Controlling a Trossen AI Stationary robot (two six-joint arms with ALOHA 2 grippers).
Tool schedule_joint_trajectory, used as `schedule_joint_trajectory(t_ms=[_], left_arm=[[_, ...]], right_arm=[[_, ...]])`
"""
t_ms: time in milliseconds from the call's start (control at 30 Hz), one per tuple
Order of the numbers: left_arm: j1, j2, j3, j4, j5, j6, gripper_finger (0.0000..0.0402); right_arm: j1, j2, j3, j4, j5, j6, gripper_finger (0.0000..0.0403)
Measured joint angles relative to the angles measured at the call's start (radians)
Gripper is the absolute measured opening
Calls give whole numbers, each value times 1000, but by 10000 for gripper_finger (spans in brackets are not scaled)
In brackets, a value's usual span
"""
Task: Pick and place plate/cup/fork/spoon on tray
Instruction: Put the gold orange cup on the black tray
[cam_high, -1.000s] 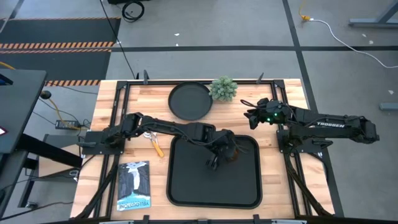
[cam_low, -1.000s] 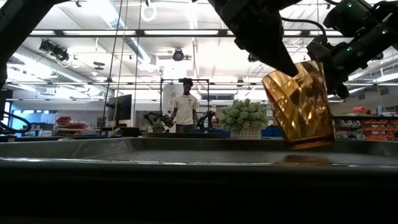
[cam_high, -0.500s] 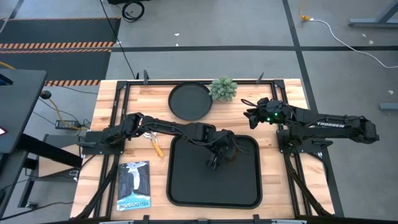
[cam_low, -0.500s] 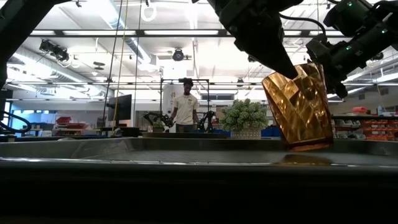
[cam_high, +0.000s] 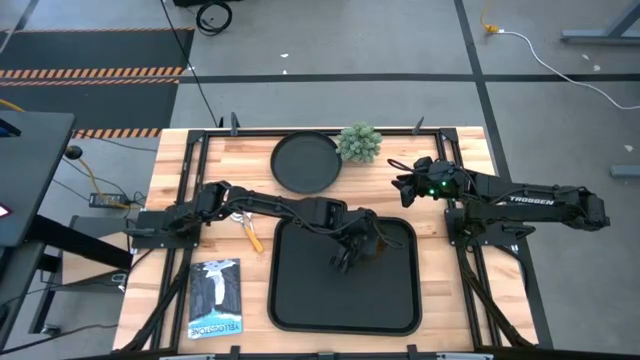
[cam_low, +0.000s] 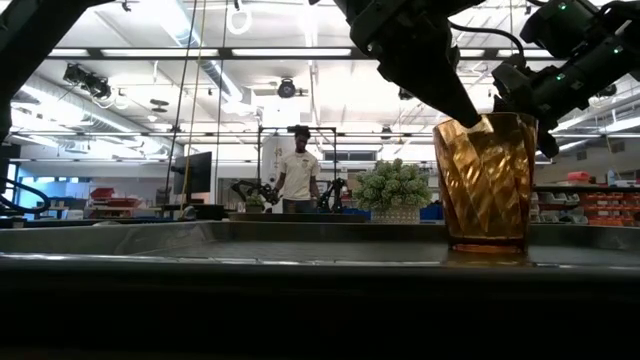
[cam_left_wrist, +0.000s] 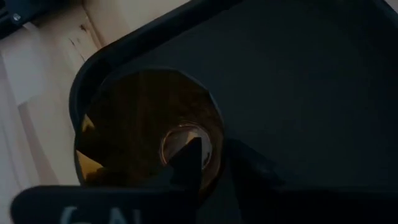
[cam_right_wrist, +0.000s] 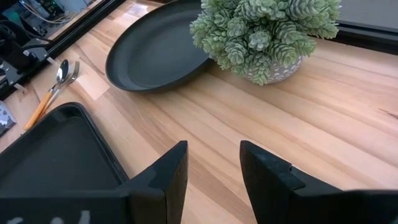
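Cup (cam_low: 486, 180) stands upright, mouth up, on the tray (cam_high: 300, 300) near its far right corner. Left hand (cam_high: 358, 250) is letting go of its rim; low view shows one finger inside, hidden from overhead. Right hand (cam_right_wrist: 211, 168) released, apart over the worktop (cam_right_wrist: 323, 124).
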Motion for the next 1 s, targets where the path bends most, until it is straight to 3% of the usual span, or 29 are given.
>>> schedule_joint_trajectory(t_ms=[200, 400, 633, 1000], left_arm=[[-1, 0, 0, 23, -5, 39, 120], [-15, 0, 0, 43, -107, 131, 132], [-41, -1, 0, 53, -141, 208, 135], [-50, -92, 14, -20, -208, 140, 135]], right_arm=[[0, 0, 0, 0, 0, 0, 153], [0, 0, 0, -2, 0, 0, 153], [0, 0, 0, -2, 0, -1, 153], [0, 0, 0, -10, 0, -4, 153]])
